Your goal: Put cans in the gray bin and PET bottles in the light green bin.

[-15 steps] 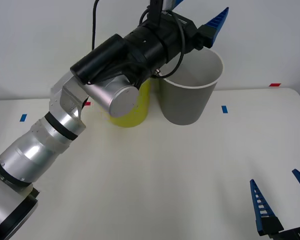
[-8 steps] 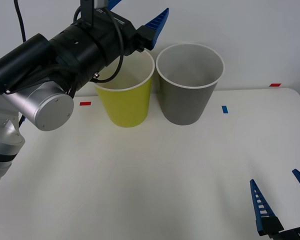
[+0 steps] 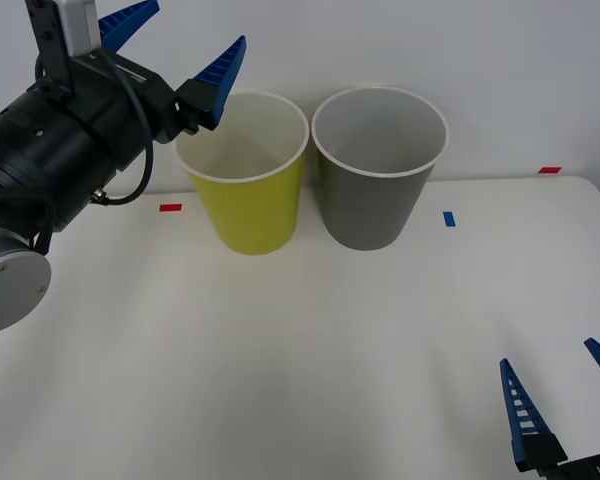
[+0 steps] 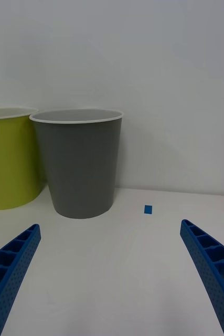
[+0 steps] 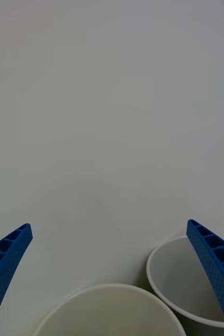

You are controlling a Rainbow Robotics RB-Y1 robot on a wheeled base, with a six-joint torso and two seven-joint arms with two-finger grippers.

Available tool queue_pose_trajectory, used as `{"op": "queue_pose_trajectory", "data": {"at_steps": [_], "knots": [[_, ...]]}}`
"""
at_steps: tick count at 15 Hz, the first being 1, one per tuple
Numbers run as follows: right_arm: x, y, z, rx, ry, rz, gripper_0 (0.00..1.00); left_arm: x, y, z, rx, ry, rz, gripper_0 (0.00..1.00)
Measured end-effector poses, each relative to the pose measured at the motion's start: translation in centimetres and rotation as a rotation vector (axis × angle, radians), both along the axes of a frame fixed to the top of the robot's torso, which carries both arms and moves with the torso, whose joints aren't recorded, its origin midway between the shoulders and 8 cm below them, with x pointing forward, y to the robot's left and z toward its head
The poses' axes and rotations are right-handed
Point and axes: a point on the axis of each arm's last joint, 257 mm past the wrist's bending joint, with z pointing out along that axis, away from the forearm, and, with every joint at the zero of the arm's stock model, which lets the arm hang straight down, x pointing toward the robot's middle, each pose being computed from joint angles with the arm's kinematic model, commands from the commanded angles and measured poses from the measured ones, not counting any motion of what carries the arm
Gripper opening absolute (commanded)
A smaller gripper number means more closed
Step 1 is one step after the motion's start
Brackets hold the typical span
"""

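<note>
Matt plastics, matt table, ribbed blue tools.
Smooth, matt-looking plastic on the tall yellow-green round bin [image 3: 248, 205] and the dark gray round bin [image 3: 373, 205], white-rimmed both; flat, low-sheen white table [image 3: 310, 340]; ribbed, dimpled blue plastic on the left tool [image 3: 175, 45] and right tool [image 3: 565, 405]; brushed silvery metal and black casing on the left arm [image 3: 40, 170].
</note>
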Motion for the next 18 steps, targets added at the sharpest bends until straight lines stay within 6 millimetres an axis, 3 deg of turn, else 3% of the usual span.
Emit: {"op": "queue_pose_trajectory", "data": {"at_steps": [9, 18], "knots": [[0.0, 0.0, 0.0, 0.000, 0.000, 0.000, 0.92, -5.9, 7.7, -4.7, -0.066, 0.006, 0.142, 1.00], [0.0, 0.0, 0.0, 0.000, 0.000, 0.000, 0.92, -11.1, 12.2, -11.8, -0.092, 0.045, 0.249, 1.00]]}}
